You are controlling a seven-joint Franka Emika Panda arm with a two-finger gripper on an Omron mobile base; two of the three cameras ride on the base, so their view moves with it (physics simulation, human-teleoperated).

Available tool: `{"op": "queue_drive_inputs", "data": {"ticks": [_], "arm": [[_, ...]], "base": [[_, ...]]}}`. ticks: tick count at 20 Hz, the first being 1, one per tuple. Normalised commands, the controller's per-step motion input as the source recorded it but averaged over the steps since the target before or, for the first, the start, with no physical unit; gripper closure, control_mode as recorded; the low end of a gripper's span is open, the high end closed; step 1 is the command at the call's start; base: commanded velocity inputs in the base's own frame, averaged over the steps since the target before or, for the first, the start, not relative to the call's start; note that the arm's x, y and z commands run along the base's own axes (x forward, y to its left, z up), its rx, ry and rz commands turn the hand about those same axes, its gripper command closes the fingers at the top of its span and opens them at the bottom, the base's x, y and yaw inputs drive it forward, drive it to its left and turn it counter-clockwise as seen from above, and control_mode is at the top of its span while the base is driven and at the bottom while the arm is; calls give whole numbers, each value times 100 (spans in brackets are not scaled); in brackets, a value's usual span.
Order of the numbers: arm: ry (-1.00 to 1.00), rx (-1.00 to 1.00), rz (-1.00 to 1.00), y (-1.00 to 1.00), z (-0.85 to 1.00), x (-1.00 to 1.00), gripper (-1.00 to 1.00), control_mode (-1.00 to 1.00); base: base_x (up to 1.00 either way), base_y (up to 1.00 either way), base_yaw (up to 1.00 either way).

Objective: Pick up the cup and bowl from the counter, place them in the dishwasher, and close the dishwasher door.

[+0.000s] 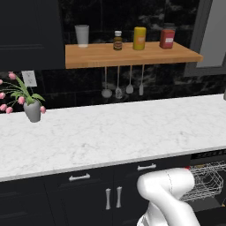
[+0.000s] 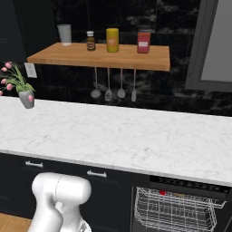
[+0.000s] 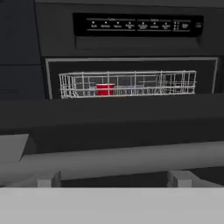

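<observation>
In the hand view you face the dishwasher (image 3: 131, 65): its wire rack (image 3: 127, 84) sits at centre frame with the red cup (image 3: 105, 89) inside it, left of middle. The dishwasher door (image 3: 109, 116) crosses the frame below the rack as a dark band, partly open. You cannot tell whether the tool is released or clenched. In the left base view the countertop (image 1: 110, 128) spans mid frame; the rack appears at lower right.

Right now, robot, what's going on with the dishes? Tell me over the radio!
Hand low at the dishwasher door, grip state unclear. Door partly open. Red cup sits in the rack. Counter holds a flower vase.
</observation>
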Motion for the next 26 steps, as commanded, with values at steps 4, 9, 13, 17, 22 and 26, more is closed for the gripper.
{"op": "queue_drive_inputs", "data": {"ticks": [4, 9, 13, 17, 22, 26], "arm": [[-63, 0, 0, 37, 10, 100, -100, -100], [-61, -2, 0, 51, 20, 100, -100, -100], [-55, -4, 0, 46, 17, 100, -100, -100], [-46, -7, 0, 17, 0, 100, -100, -100], [-45, -7, 0, 3, 0, 100, -100, -100], [-38, -6, 0, 0, 0, 100, -100, -100]], "base": [[0, 0, 0], [0, 0, 0], [0, 0, 0], [0, 0, 0], [0, 0, 0], [0, 0, 0]]}}
